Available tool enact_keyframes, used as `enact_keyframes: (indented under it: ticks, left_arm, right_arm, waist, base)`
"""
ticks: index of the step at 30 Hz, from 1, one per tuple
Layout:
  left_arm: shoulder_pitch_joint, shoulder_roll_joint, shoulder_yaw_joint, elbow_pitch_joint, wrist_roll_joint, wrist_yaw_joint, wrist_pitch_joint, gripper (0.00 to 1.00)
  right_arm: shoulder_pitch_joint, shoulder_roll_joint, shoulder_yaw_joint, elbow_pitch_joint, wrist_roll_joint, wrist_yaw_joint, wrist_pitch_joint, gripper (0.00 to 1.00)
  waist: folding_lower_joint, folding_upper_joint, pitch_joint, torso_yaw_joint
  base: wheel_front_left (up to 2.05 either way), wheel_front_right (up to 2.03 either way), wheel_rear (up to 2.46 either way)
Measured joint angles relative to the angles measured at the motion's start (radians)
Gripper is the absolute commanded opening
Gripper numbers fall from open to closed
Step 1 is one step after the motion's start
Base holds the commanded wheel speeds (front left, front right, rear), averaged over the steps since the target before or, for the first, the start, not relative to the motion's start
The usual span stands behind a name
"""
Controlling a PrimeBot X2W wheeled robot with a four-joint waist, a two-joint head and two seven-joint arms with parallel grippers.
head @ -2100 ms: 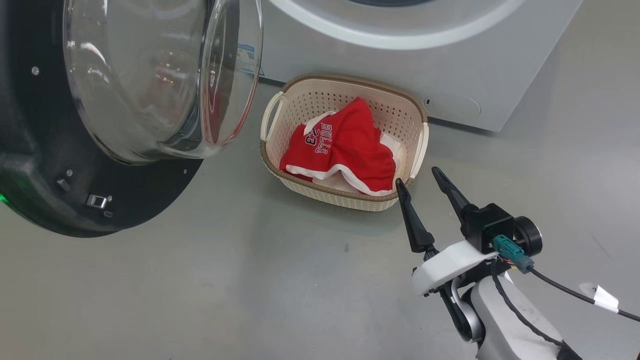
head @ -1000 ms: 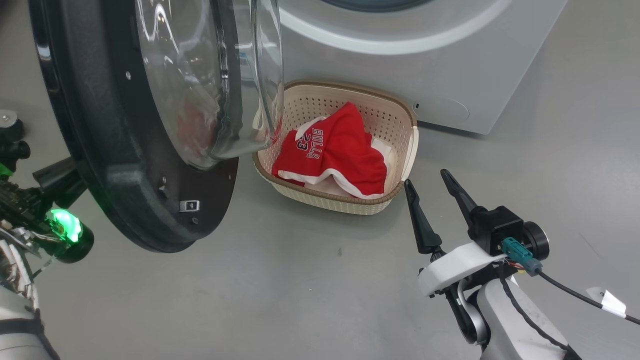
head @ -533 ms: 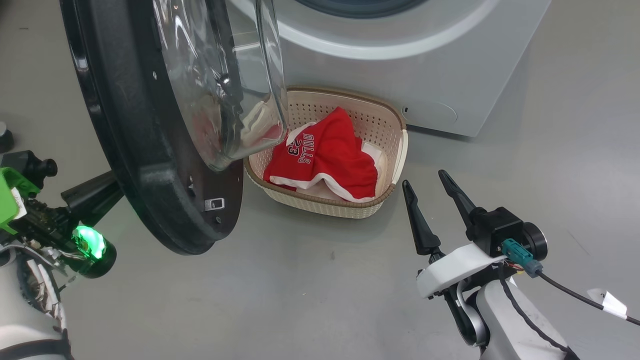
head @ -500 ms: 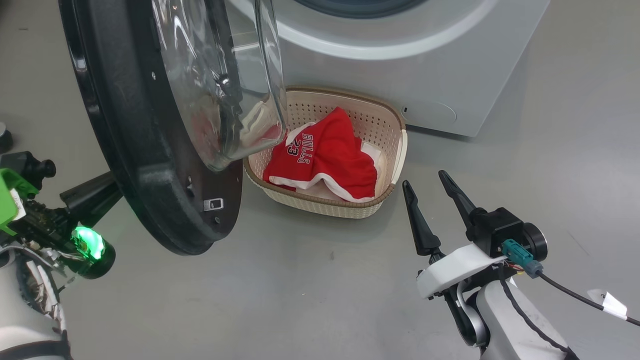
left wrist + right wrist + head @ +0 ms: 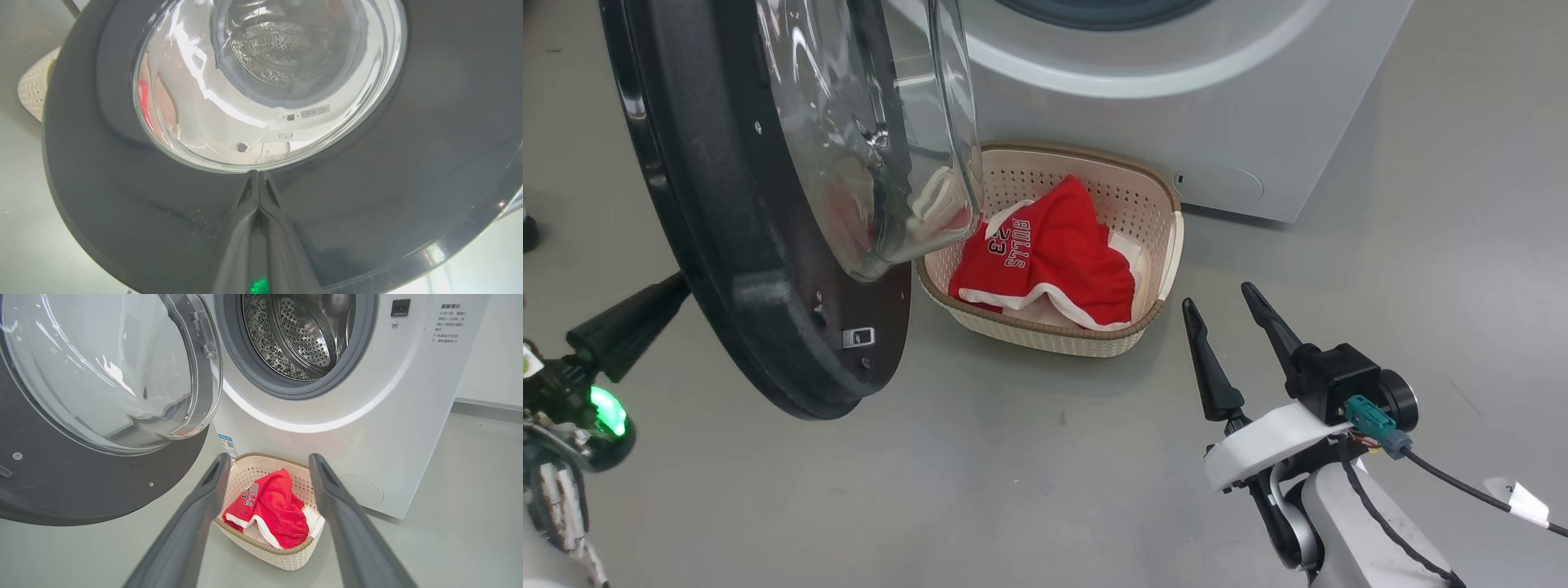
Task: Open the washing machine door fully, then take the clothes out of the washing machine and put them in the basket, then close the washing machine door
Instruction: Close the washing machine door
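Note:
The washing machine door [image 5: 768,327] stands partly open, its glass bowl toward the washing machine [image 5: 1176,106]. My left gripper [image 5: 678,284] is shut and empty, with its tip at the door's black outer rim [image 5: 122,196]; the closed left gripper [image 5: 258,174] points just below the glass. The basket [image 5: 1045,343] sits on the floor before the machine and holds the red and white clothes [image 5: 1054,261]. My right gripper [image 5: 1218,296] hangs open and empty to the basket's right. In the right wrist view the right gripper [image 5: 269,457] frames the basket [image 5: 265,549], the clothes [image 5: 273,506] and the bare steel drum [image 5: 302,330].
Grey floor [image 5: 1013,490] spreads in front of the machine and the basket. The door's lower edge overhangs the basket's left side. A cable [image 5: 1462,486] trails from my right wrist. A white wall [image 5: 490,355] stands to the machine's right.
The door has swung from wide open toward the machine, and my shut left gripper has come into view behind it. In the last half second that arm slid lower left. The right arm has stayed put.

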Motion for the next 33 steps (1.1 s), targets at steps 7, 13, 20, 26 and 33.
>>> enact_keyframes:
  ticks: [7, 13, 20, 26, 33]
  left_arm:
    - [0.046, 0.036, -0.023, -0.259, 0.117, 0.000, -0.158, 0.00]
    - [0.145, 0.049, -0.095, -0.407, 0.249, 0.000, -0.299, 0.00]
    - [0.243, 0.089, -0.183, -0.499, 0.376, 0.000, -0.488, 0.00]
    - [0.349, 0.124, -0.311, -0.543, 0.493, 0.000, -0.681, 0.00]
    - [0.420, 0.145, -0.399, -0.529, 0.563, -0.001, -0.900, 0.00]
  right_arm:
    - [0.000, 0.000, 0.000, -0.002, 0.009, 0.000, 0.000, 1.00]
    - [0.000, 0.000, 0.001, -0.002, 0.009, 0.000, 0.000, 1.00]
    - [0.000, 0.000, 0.004, 0.000, 0.008, 0.000, 0.000, 1.00]
    - [0.000, 0.000, 0.015, 0.002, 0.009, 0.002, 0.000, 1.00]
    - [0.000, 0.000, 0.015, 0.007, 0.009, 0.004, 0.000, 1.00]
  waist:
    - [0.0000, 0.0000, 0.003, 0.005]
    - [0.0000, 0.0000, 0.003, 0.012]
    - [0.0000, 0.0000, 0.001, 0.018]
    - [0.0000, 0.0000, -0.003, 0.020]
    - [0.0000, 0.0000, -0.011, 0.019]
  base:
    - [0.00, 0.00, 0.00]
    - [0.00, 0.00, 0.00]
    - [0.00, 0.00, 0.00]
    - [0.00, 0.00, 0.00]
    - [0.00, 0.00, 0.00]
